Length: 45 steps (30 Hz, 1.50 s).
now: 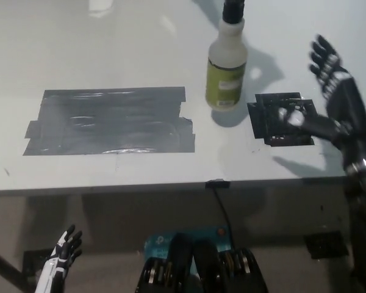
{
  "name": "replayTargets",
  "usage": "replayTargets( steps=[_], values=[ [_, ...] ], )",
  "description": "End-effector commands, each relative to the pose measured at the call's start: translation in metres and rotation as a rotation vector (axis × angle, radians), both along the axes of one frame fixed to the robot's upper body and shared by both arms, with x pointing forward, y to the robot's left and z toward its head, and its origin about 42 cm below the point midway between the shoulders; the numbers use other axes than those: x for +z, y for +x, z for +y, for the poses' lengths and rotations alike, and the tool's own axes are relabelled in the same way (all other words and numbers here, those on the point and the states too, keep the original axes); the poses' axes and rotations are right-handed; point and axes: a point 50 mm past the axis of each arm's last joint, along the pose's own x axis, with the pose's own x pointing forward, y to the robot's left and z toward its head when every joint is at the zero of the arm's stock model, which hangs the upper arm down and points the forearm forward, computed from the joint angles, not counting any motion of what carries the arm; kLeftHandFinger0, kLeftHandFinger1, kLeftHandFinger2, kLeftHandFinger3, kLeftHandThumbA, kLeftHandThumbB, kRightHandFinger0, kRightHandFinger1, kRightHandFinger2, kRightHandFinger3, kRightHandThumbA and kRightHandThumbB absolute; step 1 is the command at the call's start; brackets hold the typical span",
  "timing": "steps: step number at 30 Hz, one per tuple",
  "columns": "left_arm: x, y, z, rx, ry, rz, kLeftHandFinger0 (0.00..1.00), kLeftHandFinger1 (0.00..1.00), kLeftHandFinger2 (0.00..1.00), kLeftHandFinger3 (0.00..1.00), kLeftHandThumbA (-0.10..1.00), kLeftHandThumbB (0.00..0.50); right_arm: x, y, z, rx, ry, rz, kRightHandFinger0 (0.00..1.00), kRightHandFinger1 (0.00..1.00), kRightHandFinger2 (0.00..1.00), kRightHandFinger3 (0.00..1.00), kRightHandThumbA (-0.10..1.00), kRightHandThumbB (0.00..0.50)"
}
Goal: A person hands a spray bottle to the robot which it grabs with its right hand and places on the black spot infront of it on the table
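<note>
Head view: one spray bottle (pixel 226 67), one grey and one black patch, right robot hand (pixel 330 91) spread.

Glossy white table (pixel 110 36) over grey floor (pixel 110 220).

- My right hand (pixel 335 97) hung open at frame right, above the black spot (pixel 285 119).
- The spray bottle (pixel 226 67) stood upper centre.
- My left hand (pixel 60 259) rested lower left.
</note>
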Motion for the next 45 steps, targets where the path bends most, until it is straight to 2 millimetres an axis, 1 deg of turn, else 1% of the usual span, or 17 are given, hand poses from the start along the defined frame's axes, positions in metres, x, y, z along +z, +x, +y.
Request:
replayTargets(
  steps=[1,2,5,8,10,17,19,27,33,36,38,39,40,41,42,43,45],
  values=[
    [0.007,-0.002,-0.001,-0.028,0.017,-0.051,1.0,1.0,1.0,1.0,0.99,0.163,0.035,0.038,0.031,0.09,-0.007,0.076,1.0,1.0,1.0,1.0,1.0,0.4],
    [0.007,-0.002,-0.001,-0.03,0.021,-0.054,1.0,1.0,1.0,1.0,0.99,0.16,0.037,0.045,0.036,0.092,0.009,0.093,1.0,1.0,1.0,1.0,1.0,0.401],
    [0.008,-0.002,-0.001,-0.032,0.028,-0.054,1.0,1.0,1.0,1.0,0.99,0.156,0.038,0.06,0.046,0.102,0.015,0.125,1.0,1.0,1.0,1.0,1.0,0.455],
    [0.009,-0.001,-0.001,-0.033,0.037,-0.057,1.0,1.0,1.0,1.0,1.0,0.154,0.04,0.072,0.056,0.115,0.017,0.146,1.0,1.0,1.0,1.0,1.0,0.44],
    [0.01,-0.001,-0.001,-0.03,0.032,-0.057,1.0,1.0,1.0,1.0,0.99,0.168,0.042,0.082,0.066,0.132,-0.01,0.165,1.0,1.0,1.0,1.0,1.0,0.5],
    [0.012,0.002,-0.002,-0.032,0.02,-0.057,1.0,1.0,1.0,1.0,0.98,0.185,0.055,0.098,0.087,0.145,-0.074,0.189,1.0,1.0,1.0,1.0,1.0,0.47],
    [0.011,0.002,-0.002,-0.032,0.024,-0.057,1.0,1.0,1.0,1.0,0.98,0.189,0.056,0.1,0.089,0.159,-0.061,0.194,1.0,1.0,1.0,1.0,1.0,0.486],
    [0.012,0.003,-0.002,-0.037,0.031,-0.058,1.0,1.0,1.0,1.0,1.0,0.208,0.053,0.108,0.098,0.191,-0.008,0.239,1.0,1.0,1.0,1.0,1.0,0.5],
    [0.013,0.002,-0.003,-0.038,0.032,-0.057,1.0,1.0,1.0,1.0,0.99,0.208,0.052,0.113,0.103,0.193,-0.055,0.229,1.0,1.0,1.0,1.0,1.0,0.458],
    [0.013,0.002,-0.004,-0.038,0.026,-0.056,1.0,1.0,1.0,1.0,0.98,0.213,0.045,0.116,0.105,0.199,-0.081,0.244,1.0,1.0,1.0,1.0,1.0,0.461],
    [0.012,0.002,-0.004,-0.037,0.026,-0.059,1.0,1.0,1.0,1.0,0.98,0.211,0.041,0.119,0.106,0.192,-0.121,0.244,1.0,1.0,1.0,1.0,0.98,0.381],
    [0.012,0.003,-0.004,-0.038,0.025,-0.062,1.0,1.0,1.0,1.0,0.98,0.204,0.039,0.122,0.106,0.178,-0.062,0.266,1.0,0.88,0.87,0.94,0.59,0.142],
    [0.012,0.002,-0.004,-0.039,0.026,-0.064,1.0,1.0,1.0,1.0,0.98,0.196,0.036,0.124,0.108,0.135,0.027,0.278,0.45,0.23,0.32,0.45,0.15,0.268],
    [0.013,0.003,-0.004,-0.04,0.028,-0.067,1.0,1.0,1.0,1.0,0.98,0.198,0.035,0.125,0.108,0.101,0.042,0.26,0.14,0.16,0.31,0.43,0.07,0.285],
    [0.013,0.004,-0.004,-0.041,0.028,-0.069,1.0,1.0,1.0,1.0,0.98,0.194,0.035,0.126,0.109,0.08,0.048,0.247,0.03,0.13,0.32,0.33,-0.03,0.273],
    [0.014,0.004,-0.004,-0.04,0.029,-0.067,1.0,1.0,1.0,1.0,0.97,0.189,0.036,0.125,0.111,0.065,0.073,0.222,0.0,0.2,0.46,0.31,-0.1,0.227],
    [0.014,0.004,-0.004,-0.039,0.033,-0.066,1.0,1.0,1.0,1.0,0.97,0.182,0.039,0.123,0.112,0.076,0.102,0.177,0.0,0.3,0.57,0.3,-0.08,0.212]
  ],
)
